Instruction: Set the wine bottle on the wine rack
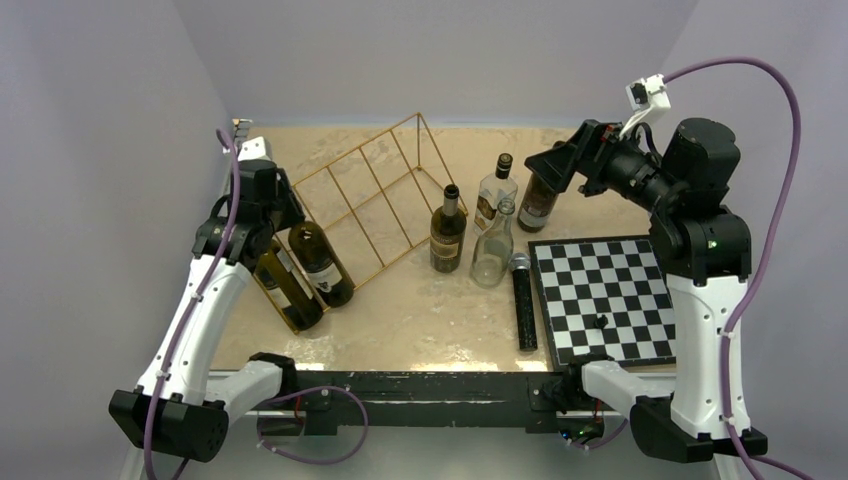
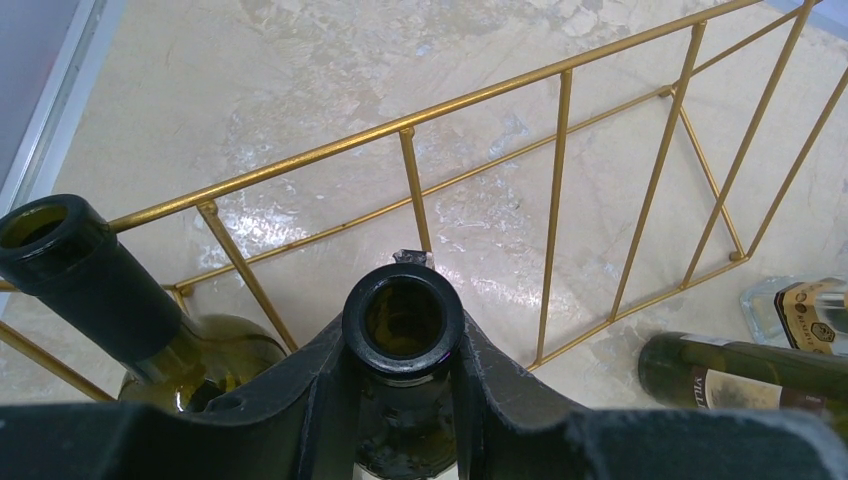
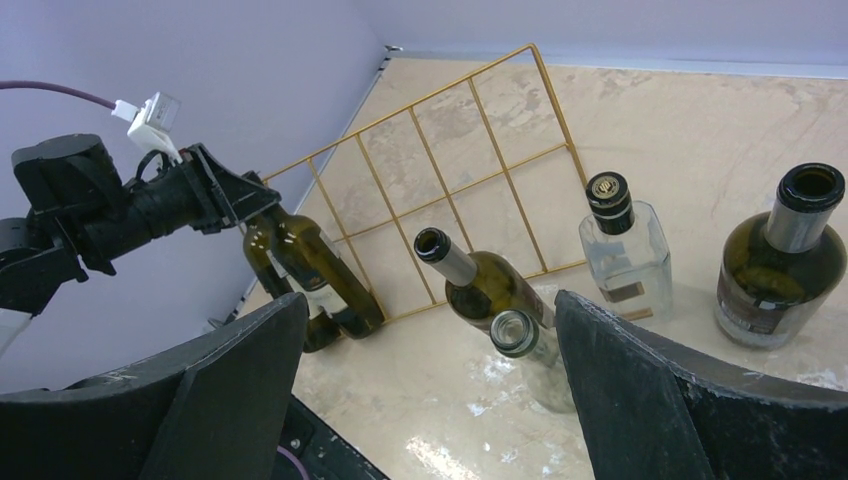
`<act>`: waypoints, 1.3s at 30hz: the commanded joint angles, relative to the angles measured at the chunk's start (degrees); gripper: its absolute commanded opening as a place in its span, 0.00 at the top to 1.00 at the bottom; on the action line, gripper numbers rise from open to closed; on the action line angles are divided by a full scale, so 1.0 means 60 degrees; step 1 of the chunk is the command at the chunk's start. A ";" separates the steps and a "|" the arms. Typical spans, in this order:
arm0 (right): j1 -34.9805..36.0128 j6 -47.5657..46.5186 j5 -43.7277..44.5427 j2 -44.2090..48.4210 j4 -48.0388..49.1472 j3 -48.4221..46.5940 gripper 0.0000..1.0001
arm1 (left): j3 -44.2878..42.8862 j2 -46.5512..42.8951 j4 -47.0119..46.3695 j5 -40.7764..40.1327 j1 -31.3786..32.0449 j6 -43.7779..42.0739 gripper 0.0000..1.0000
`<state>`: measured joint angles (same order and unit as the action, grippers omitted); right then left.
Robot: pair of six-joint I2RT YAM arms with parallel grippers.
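Observation:
The gold wire wine rack (image 1: 356, 149) stands slanted at the left of the table; it also shows in the left wrist view (image 2: 405, 130) and the right wrist view (image 3: 410, 108). Two wine bottles lie in its lowest slots: an olive one (image 1: 287, 288) and a dark one with a white label (image 1: 322, 264). My left gripper (image 1: 262, 207) is shut on the neck of the dark bottle (image 2: 403, 318), with the jaws on either side just below its open mouth. My right gripper (image 1: 548, 163) is open and empty, held above the brown bottle (image 1: 537, 202).
A dark green bottle (image 1: 447, 232), a clear capped bottle (image 1: 495, 192) and a clear open bottle (image 1: 493, 252) stand to the right of the rack. A black microphone (image 1: 523, 300) lies beside a chessboard (image 1: 610, 285) that carries one small black piece (image 1: 600, 322).

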<state>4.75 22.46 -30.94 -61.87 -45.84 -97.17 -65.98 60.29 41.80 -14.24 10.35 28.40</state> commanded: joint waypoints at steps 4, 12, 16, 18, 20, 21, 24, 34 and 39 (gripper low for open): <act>0.0000 -0.0003 0.0264 -0.0047 0.0112 -0.0043 0.01 | -0.0012 -0.0229 -0.0772 0.0130 -0.0080 0.0034 0.94; 0.0007 0.0267 0.0567 -0.0313 0.0057 -0.0234 0.01 | 0.0604 -0.0337 -0.0955 -0.0513 -0.0084 0.0209 0.72; 0.0002 0.0364 0.0773 -0.0414 -0.0014 -0.0330 0.01 | 0.0858 -0.0145 -0.1422 -0.0688 -0.0168 0.0070 0.68; 0.0006 0.0371 0.0815 -0.0503 -0.0056 -0.0439 0.01 | 0.0796 0.0056 -0.1540 -0.0681 -0.0220 0.0008 0.67; 0.0006 0.0408 0.0869 -0.0566 -0.0104 -0.0500 0.01 | 0.0733 0.0216 -0.1628 -0.0646 -0.0256 -0.0048 0.67; 0.0003 0.0434 0.0889 -0.0579 -0.0110 -0.0497 0.01 | 0.0728 0.0285 -0.1702 -0.0644 -0.0270 -0.0083 0.65; 0.0009 0.0564 0.0958 -0.0633 -0.0197 -0.0494 0.01 | 0.0668 0.0520 -0.1821 -0.0641 -0.0356 -0.0179 0.63; 0.0006 0.0779 0.1092 -0.1001 -0.0586 -0.0908 0.02 | 0.0449 0.0968 -0.1307 -0.0667 -0.0535 0.0077 0.41; 0.0002 0.0813 0.1070 -0.1068 -0.0627 -0.0895 0.02 | 0.0265 0.0718 -0.1130 -0.0546 -0.0538 0.0056 0.28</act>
<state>4.75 26.48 -24.99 -68.29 -49.91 -101.25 -61.87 66.81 34.87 -18.15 7.51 28.23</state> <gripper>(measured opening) 0.982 0.692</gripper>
